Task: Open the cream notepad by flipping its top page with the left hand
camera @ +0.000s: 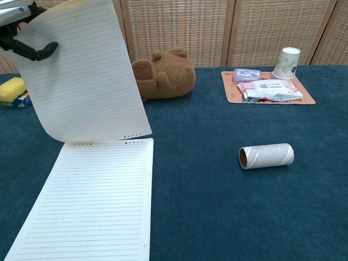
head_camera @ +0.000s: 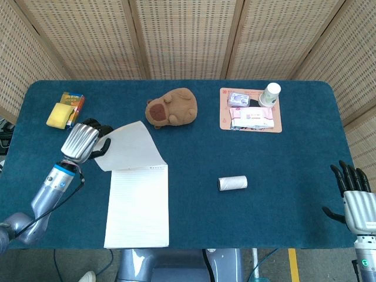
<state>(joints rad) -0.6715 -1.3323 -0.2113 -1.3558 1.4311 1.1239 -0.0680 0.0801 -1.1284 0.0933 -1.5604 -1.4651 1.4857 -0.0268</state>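
Note:
The cream notepad (head_camera: 138,205) lies near the table's front left, its lined sheet (camera: 89,201) facing up. Its top page (head_camera: 128,145) is lifted and curled back toward the far left; in the chest view the page (camera: 81,76) stands tall above the pad. My left hand (head_camera: 83,142) pinches the page's far left edge, with dark fingers (camera: 33,50) over the paper. My right hand (head_camera: 354,197) hangs at the table's front right edge, fingers apart and holding nothing.
A brown plush toy (head_camera: 172,108) lies behind the pad. A cardboard roll (head_camera: 232,183) lies mid-table. A pink tray (head_camera: 225,120) at the back right holds packets and a paper cup (head_camera: 269,94). A yellow sponge (head_camera: 58,115) and a box (head_camera: 74,104) sit at the far left.

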